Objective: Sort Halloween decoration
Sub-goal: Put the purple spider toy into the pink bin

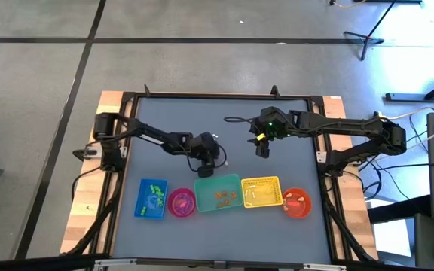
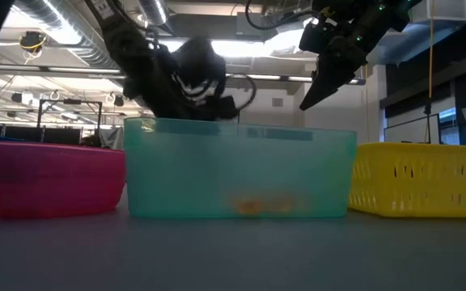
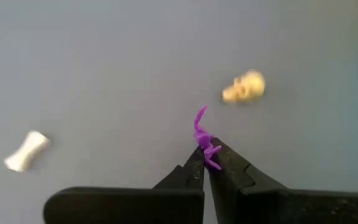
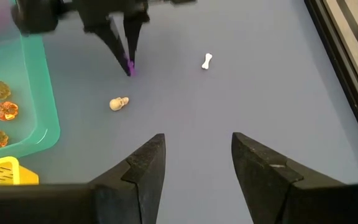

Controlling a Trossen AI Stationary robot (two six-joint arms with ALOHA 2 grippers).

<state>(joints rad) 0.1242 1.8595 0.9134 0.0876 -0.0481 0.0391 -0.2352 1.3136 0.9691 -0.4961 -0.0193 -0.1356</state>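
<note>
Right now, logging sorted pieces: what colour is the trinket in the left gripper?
Purple; clearest in the left wrist view.

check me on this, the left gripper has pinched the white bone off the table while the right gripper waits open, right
Not the bone. The left gripper is shut on the purple trinket, as the left wrist view shows; the white bone lies untouched on the table. The right gripper does wait open.

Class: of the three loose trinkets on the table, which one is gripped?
The purple trinket, pinched by the left gripper; the skull and bone lie free.
</note>
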